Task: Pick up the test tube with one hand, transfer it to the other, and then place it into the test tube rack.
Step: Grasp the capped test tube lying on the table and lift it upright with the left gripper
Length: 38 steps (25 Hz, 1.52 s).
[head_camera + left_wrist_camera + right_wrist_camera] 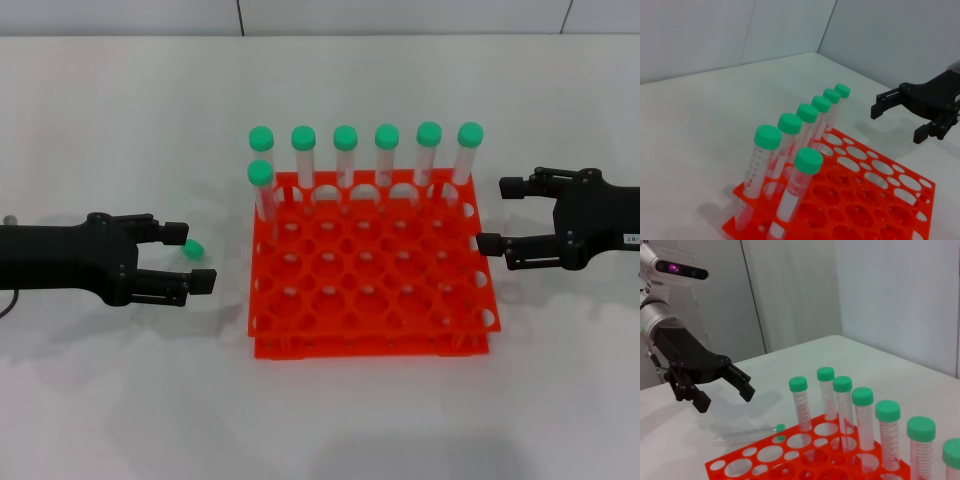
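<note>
Looking down from the head view, the test tube rack point(370, 270) sits in the middle of a white table point(120, 400), square and orange-red, with a six-by-five grid of holes. Seven green-capped tubes point(386, 150) stand upright in it: six along the far row and one more at the left end of the next row. An eighth, the test tube point(193, 248), lies on the table left of the rack; only its green cap shows, between the spread fingers of the left gripper point(188, 257). That gripper is released and grasps nothing. The right gripper point(500, 215) hangs just beside the rack's right edge, also spread wide and empty, with a small white label on its body.

From the left wrist view, the seven standing tubes and the rack fill the foreground; the right gripper point(900, 120) hovers beyond the rack's far side, fingers parted. Pale grey walls meet in a corner behind the table.

From the right wrist view, seven caps again rise from the rack point(805, 460). The test tube point(747, 433) lies flat on the table just beyond the rack's edge, cap end nearest the rack. The left gripper point(725, 390) hovers above it, released, on a silver wrist before grey wall panels.
</note>
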Available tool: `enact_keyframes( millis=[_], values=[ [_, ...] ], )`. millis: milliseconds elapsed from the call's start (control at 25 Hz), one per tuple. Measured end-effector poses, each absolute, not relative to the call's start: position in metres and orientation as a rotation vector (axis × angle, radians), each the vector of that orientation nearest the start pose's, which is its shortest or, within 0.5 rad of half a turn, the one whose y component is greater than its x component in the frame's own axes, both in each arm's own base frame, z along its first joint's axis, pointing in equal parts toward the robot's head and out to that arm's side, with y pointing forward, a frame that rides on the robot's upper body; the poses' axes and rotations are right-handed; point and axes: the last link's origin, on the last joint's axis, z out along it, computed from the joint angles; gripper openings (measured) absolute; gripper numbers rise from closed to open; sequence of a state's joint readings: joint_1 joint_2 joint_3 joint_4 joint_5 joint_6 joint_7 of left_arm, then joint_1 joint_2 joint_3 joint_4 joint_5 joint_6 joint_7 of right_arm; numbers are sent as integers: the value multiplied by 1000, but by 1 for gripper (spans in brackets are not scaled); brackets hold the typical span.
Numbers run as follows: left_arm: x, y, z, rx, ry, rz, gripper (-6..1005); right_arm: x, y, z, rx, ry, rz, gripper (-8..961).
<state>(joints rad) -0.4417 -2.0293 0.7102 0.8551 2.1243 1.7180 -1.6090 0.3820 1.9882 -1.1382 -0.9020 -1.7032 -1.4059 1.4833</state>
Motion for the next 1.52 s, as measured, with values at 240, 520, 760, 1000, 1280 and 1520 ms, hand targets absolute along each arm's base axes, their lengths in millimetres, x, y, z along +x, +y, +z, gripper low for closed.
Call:
enact_keyframes(
  millis=[240,520,760,1000,1280,1520],
  values=[
    [-285,304,40,-2808,-821,-492,885,251,333,21,-2734,462,559,857],
    [-285,304,40,-2806,-822,-491,883,251,333,20,-2732,461,562,857],
    [-286,306,43,-2804,-830,-471,882,249,333,18,-2724,448,575,857],
    [-293,316,66,-2774,-945,-263,881,247,334,17,-2722,445,585,856],
    [-299,329,87,-2729,-1087,90,879,243,336,16,-2725,437,596,856],
    [-296,334,87,-2729,-1127,286,879,241,336,17,-2726,436,615,856]
  ],
)
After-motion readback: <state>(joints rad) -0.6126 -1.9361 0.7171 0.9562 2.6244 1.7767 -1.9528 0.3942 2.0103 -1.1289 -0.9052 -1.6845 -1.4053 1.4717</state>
